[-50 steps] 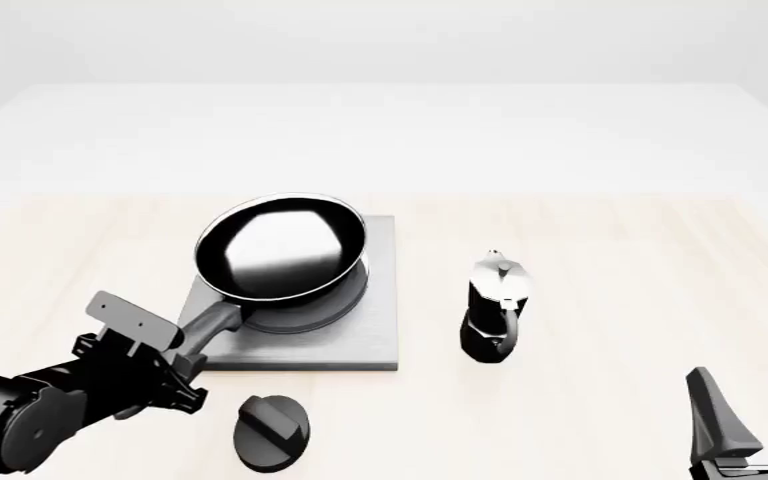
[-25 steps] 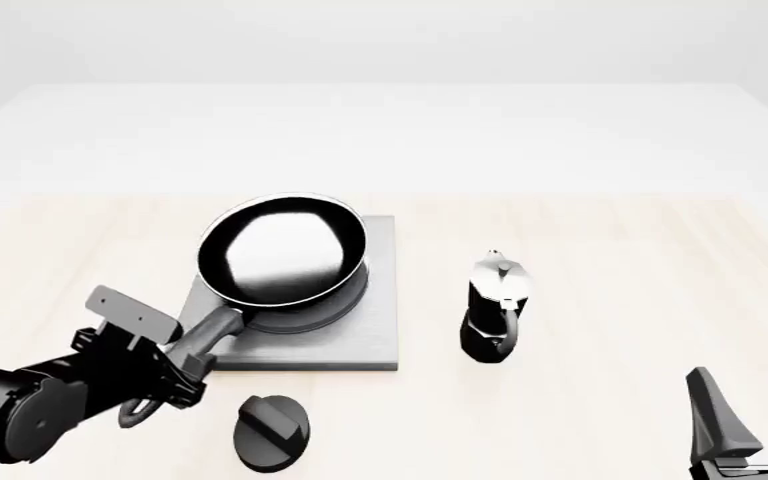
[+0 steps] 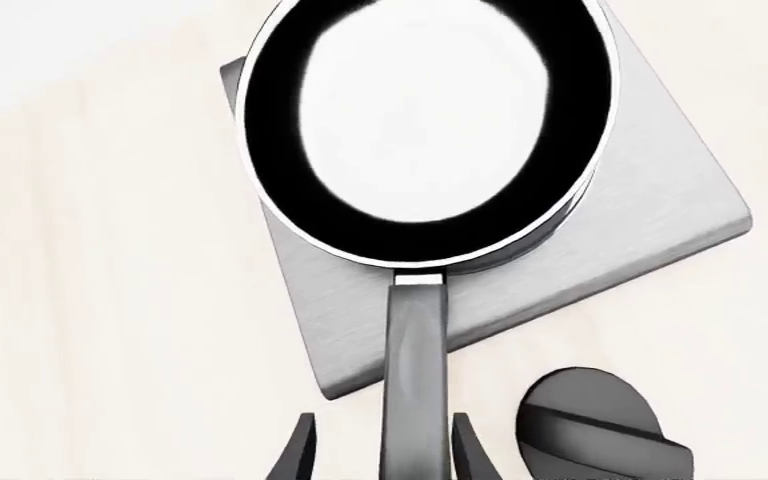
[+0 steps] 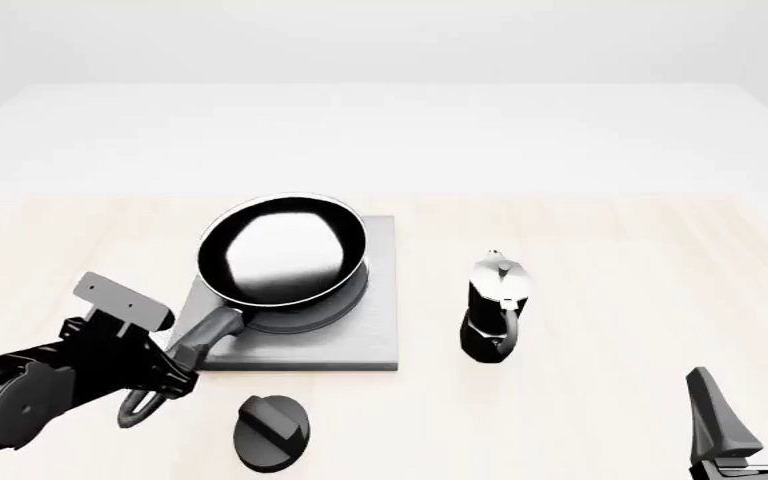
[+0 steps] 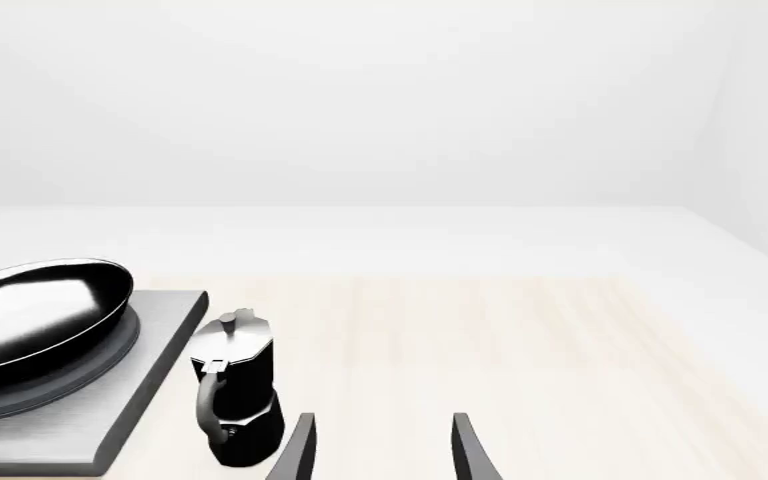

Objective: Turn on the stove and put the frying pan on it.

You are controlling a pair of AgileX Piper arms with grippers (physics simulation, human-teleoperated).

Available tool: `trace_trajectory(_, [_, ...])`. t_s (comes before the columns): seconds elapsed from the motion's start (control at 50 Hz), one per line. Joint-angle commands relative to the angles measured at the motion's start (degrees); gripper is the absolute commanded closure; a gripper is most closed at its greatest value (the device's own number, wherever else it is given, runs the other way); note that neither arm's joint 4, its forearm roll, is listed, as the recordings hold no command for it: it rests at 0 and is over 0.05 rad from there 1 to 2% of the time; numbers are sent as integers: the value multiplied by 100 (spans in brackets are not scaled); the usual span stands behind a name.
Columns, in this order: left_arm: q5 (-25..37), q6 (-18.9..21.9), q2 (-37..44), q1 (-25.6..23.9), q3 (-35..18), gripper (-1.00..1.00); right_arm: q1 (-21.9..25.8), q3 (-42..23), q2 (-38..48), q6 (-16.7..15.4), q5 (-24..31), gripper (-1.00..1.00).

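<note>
Item 1: frying pan (image 4: 281, 250), round, black, glossy reflective inside, thin pale rim, long black handle with loop end. Sits on the stove plate, over the burner, towards the plate's far-left part; handle runs near-left past the plate's near-left corner, loop end over the table.

Item 2: stove (image 4: 371, 330), flat square grey metal plate, on the pale wooden table (image 4: 624, 260), left of centre. Its separate round black knob (image 4: 272, 431) with a ridge lies on the table just near of the plate, apart from it.

Item 3: moka pot (image 4: 496, 306), small, black and silver, upright, right of the plate, not touching it.

Item 4: left gripper (image 3: 381, 450), black, at the near left. The wrist view shows its fingers spread either side of the pan handle with a gap on each side; released, not clamping.

Item 5: right gripper (image 4: 747, 425), black, at the near right corner, well apart from all objects; fingers parted, holding nothing. The moka pot stands ahead of it and to its left.
</note>
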Motion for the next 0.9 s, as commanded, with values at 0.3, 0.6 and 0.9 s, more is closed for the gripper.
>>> trace_trajectory(0.3, [903,-34,-765,-42,-617,-100,0,0,0,0,0,-100])
trace_trajectory(0.6, [1190,117,-1073,22,-898,-100,0,0,-1,0,0,-100])
trace_trajectory(0.9, [1439,192,-1324,11,-1162,-100,0,0,4,1,0,-100])
